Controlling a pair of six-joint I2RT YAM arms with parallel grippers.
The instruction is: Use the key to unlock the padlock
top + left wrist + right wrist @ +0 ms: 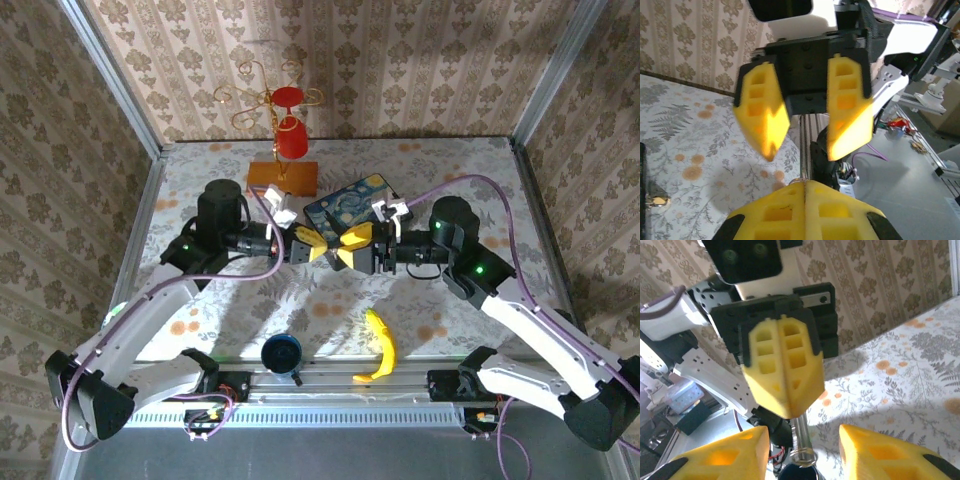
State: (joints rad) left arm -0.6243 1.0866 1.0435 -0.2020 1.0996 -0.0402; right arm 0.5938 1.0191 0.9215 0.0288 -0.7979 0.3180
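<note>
Top external view first, nearest your arm bases: a dark blue cup (pixel 282 352) sits at the near edge of the counter (pixel 450 180), and a banana (pixel 380 345) lies just to its right, apart from it.

Further in, over the middle of the counter, your two arms meet nose to nose. The left gripper (pixel 316 246) and the right gripper (pixel 350 243) point at each other, tips almost touching.

On the left wrist view, your left gripper (pixel 804 187) has its yellow jaws pressed flat together. You cannot tell whether anything thin is caught in the seam. Facing it, the right gripper (pixel 805 150) has its jaws spread, with a clear gap between them.

The right wrist view agrees: the right gripper (pixel 802 435) stands spread at the bottom of the frame, and the left gripper (pixel 787 407) hangs closed in front of it, its tip opposite that gap.

The padlock (pixel 658 201) lies on the floral counter at the far left edge of the left wrist view. It is small and brass-coloured, just beside a dark edge, and well clear of both sets of jaws.

Beyond the grippers, the blue painted-print box (pixel 345 203) lies flat. Behind that is a gold wire stand (pixel 283 172) with red cups, near the back wall.
</note>
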